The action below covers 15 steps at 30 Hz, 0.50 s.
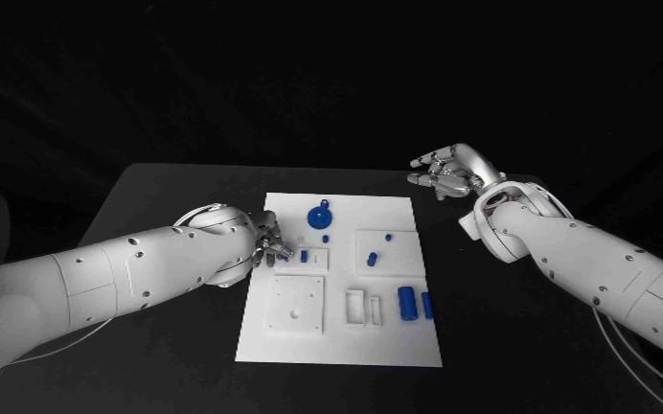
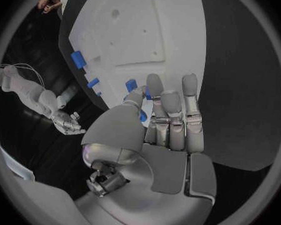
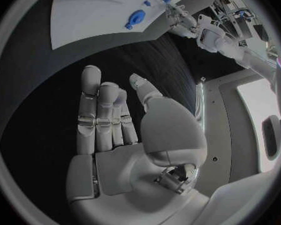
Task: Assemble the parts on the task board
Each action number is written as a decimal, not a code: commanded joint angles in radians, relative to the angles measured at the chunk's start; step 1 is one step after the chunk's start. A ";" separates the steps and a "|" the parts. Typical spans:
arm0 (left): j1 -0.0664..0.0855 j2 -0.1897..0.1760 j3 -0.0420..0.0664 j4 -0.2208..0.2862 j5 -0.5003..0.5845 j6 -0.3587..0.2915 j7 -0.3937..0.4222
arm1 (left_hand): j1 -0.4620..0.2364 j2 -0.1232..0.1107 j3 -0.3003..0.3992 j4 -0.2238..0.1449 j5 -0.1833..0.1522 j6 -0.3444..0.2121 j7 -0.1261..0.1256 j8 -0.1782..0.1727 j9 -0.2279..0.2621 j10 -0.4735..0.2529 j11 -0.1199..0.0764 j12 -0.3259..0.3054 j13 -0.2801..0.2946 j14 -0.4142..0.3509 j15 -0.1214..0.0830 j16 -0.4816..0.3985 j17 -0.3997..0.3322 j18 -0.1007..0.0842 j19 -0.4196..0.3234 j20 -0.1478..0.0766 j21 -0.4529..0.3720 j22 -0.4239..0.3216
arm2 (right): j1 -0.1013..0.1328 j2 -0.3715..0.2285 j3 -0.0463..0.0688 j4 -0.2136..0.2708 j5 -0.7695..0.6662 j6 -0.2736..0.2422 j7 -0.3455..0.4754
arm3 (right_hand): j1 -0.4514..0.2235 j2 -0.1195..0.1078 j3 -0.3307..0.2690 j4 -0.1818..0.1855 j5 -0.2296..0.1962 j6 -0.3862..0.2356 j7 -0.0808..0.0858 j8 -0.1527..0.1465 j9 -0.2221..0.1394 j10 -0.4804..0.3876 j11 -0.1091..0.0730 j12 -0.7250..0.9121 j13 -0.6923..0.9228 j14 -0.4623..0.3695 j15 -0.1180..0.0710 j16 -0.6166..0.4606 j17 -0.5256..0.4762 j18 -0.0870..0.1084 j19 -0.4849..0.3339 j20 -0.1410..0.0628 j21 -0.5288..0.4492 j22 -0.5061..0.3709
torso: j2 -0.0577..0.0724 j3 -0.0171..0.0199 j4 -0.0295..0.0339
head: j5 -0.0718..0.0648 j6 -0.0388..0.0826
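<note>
Inspection of the black table (image 1: 166, 194): a flat white rectangular task board (image 1: 297, 347) lies at its centre, long side running away from the robot.

Parts on the board: a round blue disc-shaped part with a small tab (image 1: 319, 216) sits near the far edge; a tiny blue stud (image 1: 326, 238) lies just nearer than it. A short blue peg (image 1: 372, 260) rests on a raised white square block (image 1: 388, 246) right of centre, with a second small blue piece (image 1: 388, 237) near that block's far edge. Two blue cylinders lie on their sides near the right edge, the thicker one (image 1: 406, 302) just beside the thinner one (image 1: 427, 306). A white square plate with holes (image 1: 297, 305) occupies the near left area, with two narrow white slotted pieces (image 1: 365, 307) next to it.

Left hand (image 1: 262, 239): over the board's left edge, fingers drawn together around a small blue part (image 1: 303, 255). In the left wrist view the fingertips (image 2: 154, 85) meet a blue piece (image 2: 132, 85) against the thumb; it appears pinched, though the contact is partly hidden.

Right hand (image 1: 449, 172): above bare table beyond the board's far right corner, well apart from the parts. In the right wrist view its fingers (image 3: 97, 110) are extended, thumb apart, holding nothing.
</note>
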 commanded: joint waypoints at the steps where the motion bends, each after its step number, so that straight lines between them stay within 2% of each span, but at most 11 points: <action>1: -0.003 0.004 -0.001 0.000 -0.017 0.013 0.011 | 0.008 0.006 0.040 -0.041 -0.007 0.024 -0.025 -0.005 -0.002 0.009 -0.003 0.002 0.001 0.010 -0.001 -0.002 0.001 -0.015 0.002 -0.002 0.006 0.018 | -0.001 0.001 0.000 0.001 0.002 0.014 0.011 | -0.008 -0.002 -0.003 0.000 0.004 -0.008 0.000 -0.005 -0.001 -0.006 -0.001 0.002 -0.001 0.003 0.000 -0.003 -0.001 0.011 0.038 0.006 0.006 -0.001 | 0.000 0.0004 0.0003 | 0.000 0.000; 15: -0.008 0.009 -0.002 0.002 -0.046 0.003 0.013 | 0.011 0.006 0.039 -0.039 -0.007 0.026 -0.025 -0.008 -0.006 0.011 -0.004 0.007 0.004 0.014 -0.002 0.002 0.003 -0.015 0.005 -0.003 0.010 0.019 | -0.001 -0.001 0.000 0.001 0.002 0.017 0.010 | -0.007 0.001 -0.009 -0.001 0.004 -0.008 0.000 -0.005 -0.001 -0.004 -0.001 0.004 0.000 0.004 0.000 -0.002 0.000 0.011 0.039 0.005 0.010 -0.001 | 0.000 0.0007 -0.0002 | -0.003 0.000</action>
